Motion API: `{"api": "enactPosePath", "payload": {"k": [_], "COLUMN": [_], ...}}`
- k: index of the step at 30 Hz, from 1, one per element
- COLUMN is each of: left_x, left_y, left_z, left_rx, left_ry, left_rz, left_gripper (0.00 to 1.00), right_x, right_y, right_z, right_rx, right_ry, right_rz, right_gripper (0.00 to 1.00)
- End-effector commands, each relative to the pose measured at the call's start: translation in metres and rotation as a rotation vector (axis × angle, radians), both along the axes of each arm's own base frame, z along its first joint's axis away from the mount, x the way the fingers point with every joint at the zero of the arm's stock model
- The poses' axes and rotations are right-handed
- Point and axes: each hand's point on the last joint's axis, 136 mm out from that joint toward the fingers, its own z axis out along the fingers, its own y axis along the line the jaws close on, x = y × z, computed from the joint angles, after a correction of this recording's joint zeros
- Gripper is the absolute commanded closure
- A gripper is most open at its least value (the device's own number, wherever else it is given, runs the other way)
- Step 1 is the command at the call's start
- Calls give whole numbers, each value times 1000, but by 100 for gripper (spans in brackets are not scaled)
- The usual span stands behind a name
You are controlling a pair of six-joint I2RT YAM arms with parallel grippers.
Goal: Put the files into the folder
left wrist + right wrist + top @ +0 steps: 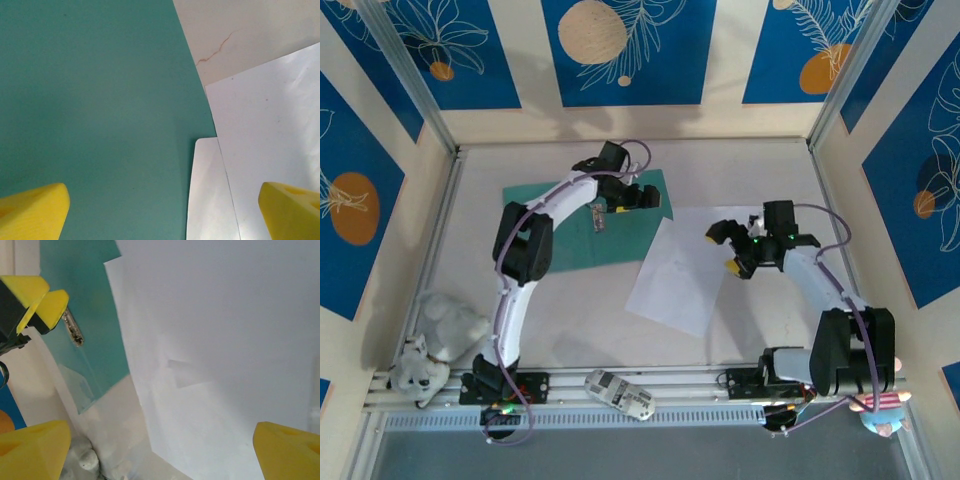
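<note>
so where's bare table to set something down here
Bare table lies along the near side, between the folder, the sheet of paper and the front rail. Another patch sits at the far right corner, beyond the paper. The middle is crowded: the left gripper hangs over the folder, the right gripper over the paper.

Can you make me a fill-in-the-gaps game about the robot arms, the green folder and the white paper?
1. The small metal clip sits on the green ____.
2. The right gripper hangs above the white ____.
3. The left gripper is wide ____, like the right one.
Missing words: folder; paper; open.
</note>
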Motion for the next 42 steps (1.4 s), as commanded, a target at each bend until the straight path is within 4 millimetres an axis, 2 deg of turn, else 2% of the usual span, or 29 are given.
{"api": "enactPosePath", "payload": {"k": [1, 5, 9, 17, 25, 29, 33, 38, 42], "left_x": [7, 5, 0, -22, -44, -52, -50, -43, -47], "left_y": [-13, -19, -26, -51, -58, -63, -68, -66, -64], "left_z": [-4, -21, -30, -33, -32, -22, -5, 34, 60], "left_rx": [-2, 6, -3, -45, -72, -95, -128, -129, -129], "left_ry": [-31, -7, 8, 16, 30, 29, 7, -54, -84], "left_rz": [-30, -43, -68, -175, -264, -255, -220, -213, -201], "left_gripper": [3, 3, 3, 3, 2, 2, 2, 0, 0], "right_x": [-19, -29, -34, -36, -37, -37, -38, -39, -39], "right_y": [-6, -15, -20, -21, -23, -22, -19, -12, -8], "right_z": [-3, -7, -11, -13, -11, -11, -10, -8, -10], "right_rx": [21, 38, 54, 67, 66, 72, 86, 97, 99], "right_ry": [13, 15, 21, 33, 36, 42, 47, 49, 55], "right_rz": [23, 2, -12, -10, -12, -15, -13, 1, 6], "right_gripper": [6, 6, 6, 6, 6, 6, 6, 6, 6]}}
